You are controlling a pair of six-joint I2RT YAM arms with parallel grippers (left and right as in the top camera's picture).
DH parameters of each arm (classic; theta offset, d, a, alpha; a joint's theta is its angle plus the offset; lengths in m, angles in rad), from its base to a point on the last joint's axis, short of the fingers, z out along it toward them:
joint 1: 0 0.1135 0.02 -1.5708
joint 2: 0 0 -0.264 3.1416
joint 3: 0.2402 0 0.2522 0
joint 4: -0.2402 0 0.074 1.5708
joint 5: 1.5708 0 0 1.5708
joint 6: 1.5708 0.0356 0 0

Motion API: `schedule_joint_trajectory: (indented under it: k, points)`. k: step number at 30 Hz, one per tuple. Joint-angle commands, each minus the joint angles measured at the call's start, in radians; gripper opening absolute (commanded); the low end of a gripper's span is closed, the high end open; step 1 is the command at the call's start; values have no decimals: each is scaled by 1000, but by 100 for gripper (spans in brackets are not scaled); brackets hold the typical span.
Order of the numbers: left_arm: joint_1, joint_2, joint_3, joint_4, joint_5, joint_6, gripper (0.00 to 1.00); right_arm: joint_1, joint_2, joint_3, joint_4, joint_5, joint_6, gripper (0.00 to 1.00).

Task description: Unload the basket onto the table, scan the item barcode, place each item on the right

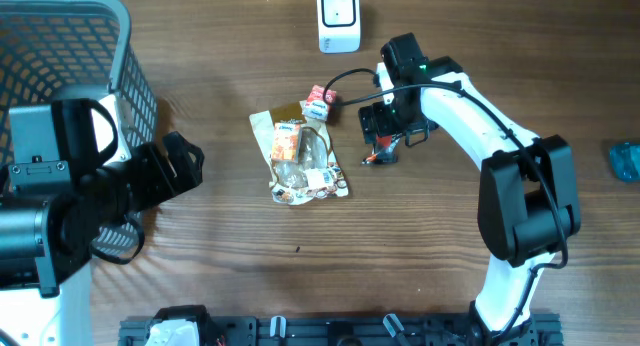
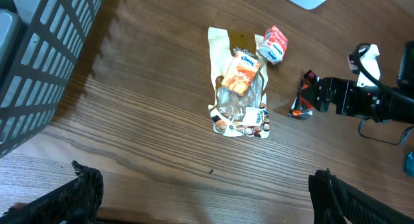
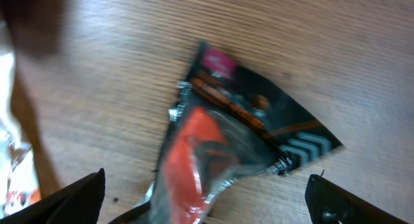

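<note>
The wooden table (image 1: pixel 250 276) fills every view. A grey plastic basket (image 1: pixel 60 26) takes the upper left of the overhead frame, and the left wrist camera catches only its slatted side.

The left arm (image 1: pixel 60 216) sits low on the left. The left gripper (image 1: pixel 185 161) is spread wide with nothing between its fingers, and its own camera shows only bare wood there. The white right arm (image 1: pixel 500 136) reaches in from the lower right toward the centre. The right gripper (image 1: pixel 385 136) is also splayed and grasps nothing.

A crinkled snack bag with a small packet on it lies mid-frame. The white scanner (image 1: pixel 338 18) stands at the top centre.

The dark packet (image 3: pixel 239 133) lies on the table just right of the bag. From above the right gripper mostly hides it. The right wrist camera shows it close, black with a red patch and a silver crimped edge, lying between the spread fingers. I cannot tell whether they touch it.

A small red-and-white packet (image 1: pixel 318 101) rests at the bag's upper right corner.
</note>
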State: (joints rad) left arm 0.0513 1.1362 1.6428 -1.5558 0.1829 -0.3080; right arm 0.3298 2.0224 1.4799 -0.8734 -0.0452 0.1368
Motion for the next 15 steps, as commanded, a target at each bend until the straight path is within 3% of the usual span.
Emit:
schedule_joint_trajectory:
  k: [1,6,15]
  points:
    - [-5,3,9,3,-2,13,100,0,-12,30,-37,79,216,100]
    - [-5,3,9,3,-2,13,100,-51,-111,35,-91,78,341,100]
    - [-5,3,9,3,-2,13,100,-86,-148,34,-187,67,334,100]
